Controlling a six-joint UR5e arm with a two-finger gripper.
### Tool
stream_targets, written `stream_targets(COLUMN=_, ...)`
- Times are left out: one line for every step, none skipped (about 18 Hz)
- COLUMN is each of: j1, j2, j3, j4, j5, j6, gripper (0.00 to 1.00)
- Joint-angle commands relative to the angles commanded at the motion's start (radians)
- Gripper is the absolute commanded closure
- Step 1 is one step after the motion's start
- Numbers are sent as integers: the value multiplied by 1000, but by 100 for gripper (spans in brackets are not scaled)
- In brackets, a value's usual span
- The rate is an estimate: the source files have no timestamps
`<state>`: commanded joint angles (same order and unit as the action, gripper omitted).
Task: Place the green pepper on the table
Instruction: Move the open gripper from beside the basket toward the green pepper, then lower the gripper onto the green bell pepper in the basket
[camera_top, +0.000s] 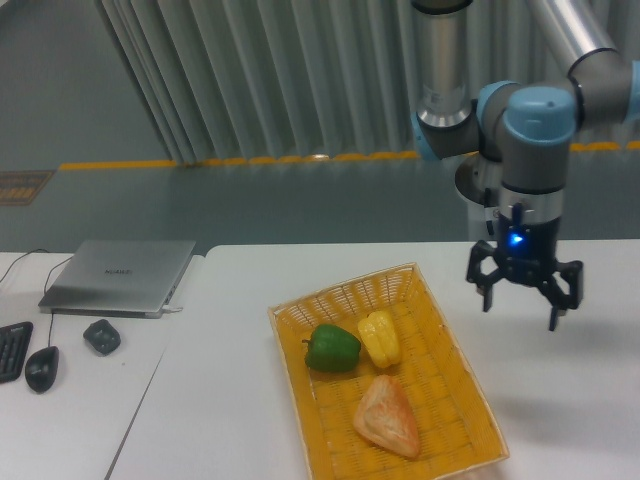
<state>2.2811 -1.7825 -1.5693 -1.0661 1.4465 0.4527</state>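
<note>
The green pepper (332, 348), glossy and lobed, lies inside the yellow woven basket (455, 385), at its left middle. It touches a yellow pepper (379, 337) on its right. My gripper (522, 309) hangs open above the white table (230, 400), to the right of the basket and well apart from the green pepper. Nothing is between its fingers.
An orange-pink wedge-shaped item (386, 416) lies in the basket's near end. On the adjoining desk at the left stand a closed laptop (120, 275), a mouse (41, 368), a small dark object (102, 336) and a keyboard edge (12, 350).
</note>
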Motion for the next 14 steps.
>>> stream_targets(j1=-17, j2=3, j3=0, j4=3, j5=-5, j6=1, gripper=0)
stream_targets(j1=-46, j2=3, j3=5, j4=5, j5=-5, j6=7, gripper=0)
stream_targets(j1=-80, j2=-3, j3=14, j4=2, j5=1, j6=6, gripper=0)
stream_targets(j1=-109, j2=-6, j3=14, j4=-2, j5=14, j6=6, gripper=0)
stream_targets(j1=-133, j2=-8, j3=15, j4=0, j5=24, j6=9, gripper=0)
stream_targets(j1=-159, j2=-12, j3=18, j4=3, j5=25, j6=24, gripper=0)
stream_targets(j1=-182, j2=-18, j3=28, j4=2, j5=23, j6=61, gripper=0)
stream_targets(j1=-202, j2=-35, j3=28, j4=2, j5=25, j6=107, gripper=0)
stream_targets(j1=-222, j2=-47, j3=28, j4=2, j5=26, j6=145, gripper=0)
stream_targets(j1=-244, j2=-58, j3=32, j4=3, j5=25, j6=171, gripper=0)
stream_targets(j1=-267, j2=-72, j3=43, j4=3, j5=25, j6=196, gripper=0)
stream_targets(j1=-287, j2=-89, j3=55, j4=0, j5=26, j6=231, gripper=0)
stream_targets(j1=-302, j2=-100, j3=60, j4=-2, j5=26, j6=269, gripper=0)
stream_targets(j1=-322, j2=-103, j3=60, j4=-2, j5=26, j6=300, gripper=0)
